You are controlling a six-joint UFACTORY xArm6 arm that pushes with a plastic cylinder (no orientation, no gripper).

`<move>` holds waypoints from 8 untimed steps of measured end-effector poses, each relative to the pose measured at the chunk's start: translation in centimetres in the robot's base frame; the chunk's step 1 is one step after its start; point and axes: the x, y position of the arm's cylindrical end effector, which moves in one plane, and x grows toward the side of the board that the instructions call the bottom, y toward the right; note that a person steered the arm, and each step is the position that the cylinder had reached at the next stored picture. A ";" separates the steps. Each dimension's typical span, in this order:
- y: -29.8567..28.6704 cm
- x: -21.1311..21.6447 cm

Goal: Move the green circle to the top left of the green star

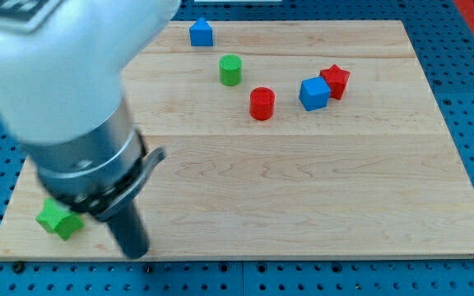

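Observation:
The green circle is a short green cylinder at the view's top, a little left of centre. The green star lies at the board's bottom left corner, partly behind the arm. My tip is the lower end of the dark rod, near the board's bottom edge, just right of the green star and far from the green circle.
A red cylinder stands below and right of the green circle. A blue cube touches a red star to its right. A blue block sits at the top edge. The wooden board lies on blue pegboard.

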 end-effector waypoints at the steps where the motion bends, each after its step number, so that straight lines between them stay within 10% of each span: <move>1: -4.7 -0.5; 3: -6.6 -3.1; 8: 15.4 -24.9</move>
